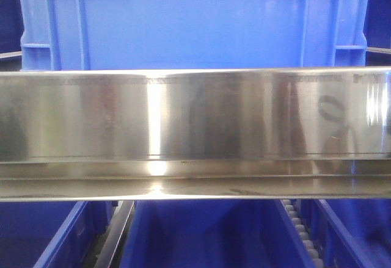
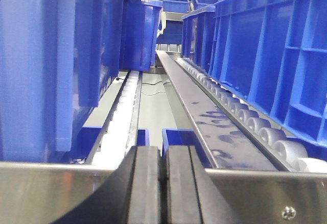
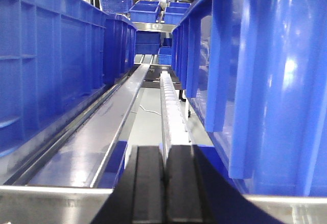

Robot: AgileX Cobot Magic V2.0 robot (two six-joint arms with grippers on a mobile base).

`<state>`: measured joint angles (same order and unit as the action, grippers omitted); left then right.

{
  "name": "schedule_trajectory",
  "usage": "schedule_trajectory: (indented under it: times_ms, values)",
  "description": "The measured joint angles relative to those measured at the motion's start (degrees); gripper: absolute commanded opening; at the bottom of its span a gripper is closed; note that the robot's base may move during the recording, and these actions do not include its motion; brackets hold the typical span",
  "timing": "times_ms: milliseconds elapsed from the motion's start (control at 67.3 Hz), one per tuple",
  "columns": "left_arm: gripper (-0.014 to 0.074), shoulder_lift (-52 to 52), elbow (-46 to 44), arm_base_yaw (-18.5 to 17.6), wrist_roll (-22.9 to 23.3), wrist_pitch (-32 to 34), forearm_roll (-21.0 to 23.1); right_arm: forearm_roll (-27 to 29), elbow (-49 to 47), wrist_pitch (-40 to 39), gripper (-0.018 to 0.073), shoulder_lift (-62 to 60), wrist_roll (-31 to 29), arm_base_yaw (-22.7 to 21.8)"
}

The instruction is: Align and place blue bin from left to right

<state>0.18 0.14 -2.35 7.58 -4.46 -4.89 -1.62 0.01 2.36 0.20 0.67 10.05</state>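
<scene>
Both claws are clenched. The left claw [image 2: 163, 183] has its two black pads pressed flat together with nothing between them, and the right claw [image 3: 164, 183] is shut the same way and empty. Each sits low in the middle of its wrist view, in front of a steel bar [image 2: 56, 193] that crosses the bottom of the picture.

The bin [image 1: 183, 24] fills the top of the front view, roughly centred. Its wide smooth wall faces the camera, with raised ribs and frames near both corners. It stands behind a shiny steel rail [image 1: 195, 115] that hides its base. Below the rail lie lower bins [image 1: 201, 237] and a strip of rollers [image 1: 302, 231].

The left wrist view looks down a lane between a smooth blue wall [image 2: 46, 66] on its left and ribbed crates [image 2: 265, 55] on its right, which rest on a roller track [image 2: 245, 119]. The right wrist view shows ribbed walls [image 3: 46, 60] on its left and a ribbed wall [image 3: 276, 81] on its right. I cannot tell which of these walls belong to the bin, and neither claw touches any of them.
</scene>
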Motion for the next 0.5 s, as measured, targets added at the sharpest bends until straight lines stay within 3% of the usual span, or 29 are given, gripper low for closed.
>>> schedule_trajectory:
  times_ms: [505]
  values:
    - [-0.0111,0.0,0.0,0.0,0.0,0.7,0.0,0.0,0.0,-2.8,-0.0078,0.0,0.0,0.0]
